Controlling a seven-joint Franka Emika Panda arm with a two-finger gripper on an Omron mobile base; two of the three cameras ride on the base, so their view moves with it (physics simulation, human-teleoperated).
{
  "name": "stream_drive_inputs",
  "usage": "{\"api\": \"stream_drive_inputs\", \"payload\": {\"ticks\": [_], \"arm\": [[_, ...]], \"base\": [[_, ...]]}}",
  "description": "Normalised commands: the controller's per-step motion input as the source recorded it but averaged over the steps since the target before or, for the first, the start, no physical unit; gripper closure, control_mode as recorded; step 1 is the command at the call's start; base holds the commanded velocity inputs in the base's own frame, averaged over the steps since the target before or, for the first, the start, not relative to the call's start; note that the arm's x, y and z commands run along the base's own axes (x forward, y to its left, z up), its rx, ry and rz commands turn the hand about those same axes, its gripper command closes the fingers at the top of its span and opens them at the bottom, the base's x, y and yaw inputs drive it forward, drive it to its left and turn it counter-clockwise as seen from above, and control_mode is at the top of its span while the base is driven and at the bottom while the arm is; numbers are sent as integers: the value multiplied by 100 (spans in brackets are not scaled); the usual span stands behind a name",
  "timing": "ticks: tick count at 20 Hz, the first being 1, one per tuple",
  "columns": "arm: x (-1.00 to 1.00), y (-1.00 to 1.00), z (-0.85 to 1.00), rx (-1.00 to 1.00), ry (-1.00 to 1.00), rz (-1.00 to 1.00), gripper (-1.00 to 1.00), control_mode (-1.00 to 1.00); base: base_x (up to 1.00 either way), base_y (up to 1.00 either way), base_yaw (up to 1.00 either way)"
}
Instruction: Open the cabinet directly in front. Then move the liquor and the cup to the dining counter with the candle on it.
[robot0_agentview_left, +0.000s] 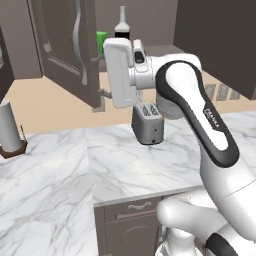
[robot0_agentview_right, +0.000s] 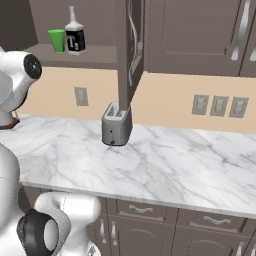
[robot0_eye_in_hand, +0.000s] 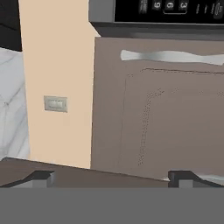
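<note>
Gripper (robot0_eye_in_hand: 112, 177) is spread wide and empty beside the opened cabinet (robot0_agentview_left: 65, 47) door. Liquor (robot0_agentview_right: 75, 36) and cup (robot0_agentview_right: 57, 40) stand upright, side by side, on the cabinet shelf, up and behind the hand.

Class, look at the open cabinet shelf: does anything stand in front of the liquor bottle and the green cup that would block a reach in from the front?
Nothing visible does. The liquor bottle and cup stand side by side at the front of the cabinet shelf, and both doors are swung open.
</note>
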Motion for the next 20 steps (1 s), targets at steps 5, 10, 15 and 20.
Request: {"api": "stream_drive_inputs", "payload": {"ticks": [5, 10, 15, 20], "arm": [[3, 100, -100, -3, 0, 6, -100, -100], [33, 100, -100, 0, 3, 14, -100, -100], [77, 100, -86, 3, 18, 14, -100, -100], [2, 16, -17, 2, 8, 3, -100, -100]], "base": [[0, 0, 0], [0, 0, 0], [0, 0, 0], [0, 0, 0]]}}
